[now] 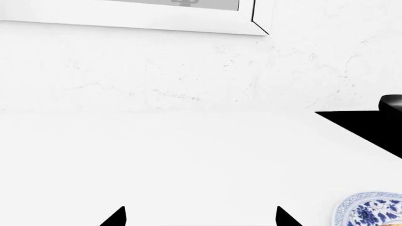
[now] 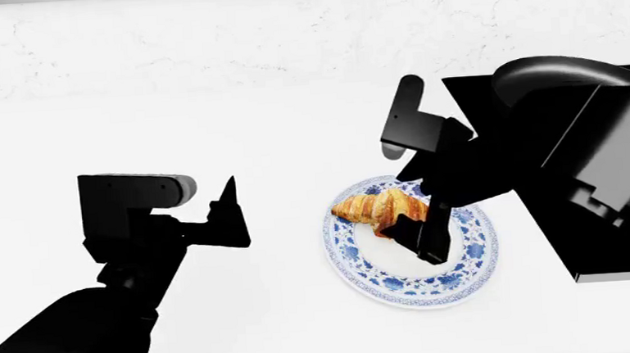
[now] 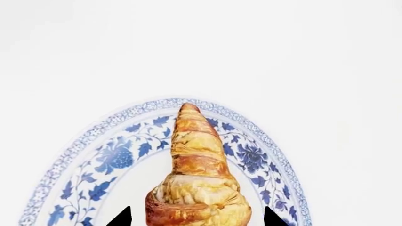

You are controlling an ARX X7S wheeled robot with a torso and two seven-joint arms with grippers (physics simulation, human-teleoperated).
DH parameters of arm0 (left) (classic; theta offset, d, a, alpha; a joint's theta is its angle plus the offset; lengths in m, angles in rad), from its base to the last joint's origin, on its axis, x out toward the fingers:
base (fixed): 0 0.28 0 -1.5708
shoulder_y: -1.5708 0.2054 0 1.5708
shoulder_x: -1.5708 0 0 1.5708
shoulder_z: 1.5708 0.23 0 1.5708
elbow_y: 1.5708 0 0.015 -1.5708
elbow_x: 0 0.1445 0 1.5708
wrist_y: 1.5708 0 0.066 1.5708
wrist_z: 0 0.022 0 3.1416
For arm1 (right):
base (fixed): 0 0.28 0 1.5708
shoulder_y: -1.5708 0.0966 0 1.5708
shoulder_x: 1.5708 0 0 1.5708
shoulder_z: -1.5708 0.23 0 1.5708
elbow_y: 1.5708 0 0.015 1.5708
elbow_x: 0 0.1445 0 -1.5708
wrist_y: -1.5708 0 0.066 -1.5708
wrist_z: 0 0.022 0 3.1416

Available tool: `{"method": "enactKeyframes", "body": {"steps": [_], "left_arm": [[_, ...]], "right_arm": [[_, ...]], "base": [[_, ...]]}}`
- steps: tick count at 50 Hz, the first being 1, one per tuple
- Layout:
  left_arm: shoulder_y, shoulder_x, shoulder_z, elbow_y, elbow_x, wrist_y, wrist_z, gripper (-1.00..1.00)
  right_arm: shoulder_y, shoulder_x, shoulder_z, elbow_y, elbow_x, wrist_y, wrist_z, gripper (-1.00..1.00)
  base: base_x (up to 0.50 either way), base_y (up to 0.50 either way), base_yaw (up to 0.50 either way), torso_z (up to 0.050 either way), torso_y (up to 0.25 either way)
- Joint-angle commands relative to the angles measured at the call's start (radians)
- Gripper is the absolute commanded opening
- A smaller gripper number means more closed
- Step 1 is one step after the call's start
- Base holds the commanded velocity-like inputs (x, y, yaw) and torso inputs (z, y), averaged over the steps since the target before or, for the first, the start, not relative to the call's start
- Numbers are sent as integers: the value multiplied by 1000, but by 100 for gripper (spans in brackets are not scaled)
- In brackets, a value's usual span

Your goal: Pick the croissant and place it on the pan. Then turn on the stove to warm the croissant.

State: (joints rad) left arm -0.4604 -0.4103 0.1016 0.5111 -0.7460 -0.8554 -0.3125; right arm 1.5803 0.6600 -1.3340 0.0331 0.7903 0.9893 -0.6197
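The croissant (image 2: 381,208) lies golden-brown on a white plate with a blue floral rim (image 2: 399,290). My right gripper (image 2: 415,232) hangs low over it, open. In the right wrist view its two black fingertips (image 3: 124,217) stand either side of the croissant's (image 3: 197,188) wide end, with a small gap on each side. My left gripper (image 2: 225,217) is open over the bare white counter, to the left of the plate, with nothing between its tips (image 1: 116,217). The black stove (image 2: 594,254) lies at the right, largely behind my right arm. I cannot pick out the pan among the black shapes there.
A corner of the stove (image 1: 370,129) and a rounded black part (image 1: 390,101) show in the left wrist view, with the plate's rim (image 1: 370,209) close by. A white marbled wall (image 2: 230,42) runs along the back. A white-framed window (image 1: 188,21) sits above it.
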Motion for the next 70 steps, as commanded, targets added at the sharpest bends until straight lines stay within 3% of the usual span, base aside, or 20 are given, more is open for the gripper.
{"method": "enactKeyframes", "body": {"steps": [1, 25, 26, 56, 70], "left_arm": [[0, -2, 2, -5, -2, 5, 0, 100], [-1, -6, 7, -11, -6, 14, -3, 100], [-1, -7, 8, -12, -4, 15, -3, 100], [3, -15, 21, -7, -11, 28, 2, 100], [8, -27, 5, 28, -30, 23, -12, 100]], "right_arm": [[-5, -9, -9, 18, -7, -6, -5, 100], [-12, -19, -27, 42, -18, -12, -15, 100], [-12, -19, -25, 44, -17, -12, -14, -100], [9, 13, 15, -51, 18, 22, 44, -100], [6, 58, 130, -213, 135, 80, 188, -100]], "base": [[0, 0, 0, 0, 0], [0, 0, 0, 0, 0], [0, 0, 0, 0, 0], [0, 0, 0, 0, 0], [0, 0, 0, 0, 1]]}}
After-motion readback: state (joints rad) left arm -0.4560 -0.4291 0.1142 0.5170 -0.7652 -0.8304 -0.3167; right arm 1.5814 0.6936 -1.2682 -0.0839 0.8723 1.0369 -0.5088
